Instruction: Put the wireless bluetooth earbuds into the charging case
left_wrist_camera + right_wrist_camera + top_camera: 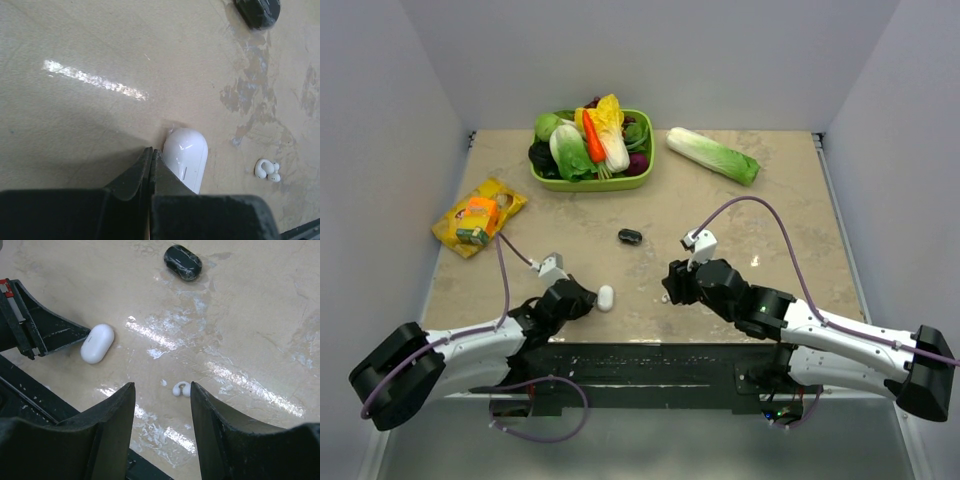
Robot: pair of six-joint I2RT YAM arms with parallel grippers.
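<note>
Black left claw [151, 151] is pinched shut on nothing, its tips just beside the white case [186, 156], which lies flat with its lid closed. Right claw [162, 386] is open and empty. Earbuds [181, 388] lie just past its tips; probably a touching pair, hard to tell. Beige marbled tabletop [770, 210] with glare streaks, pale walls [650, 60]. Only the top view shows the green veg basket [585, 184], cabbage [712, 155] and yellow pouch [478, 215]. Black oval [630, 236] sits mid-table.
</note>
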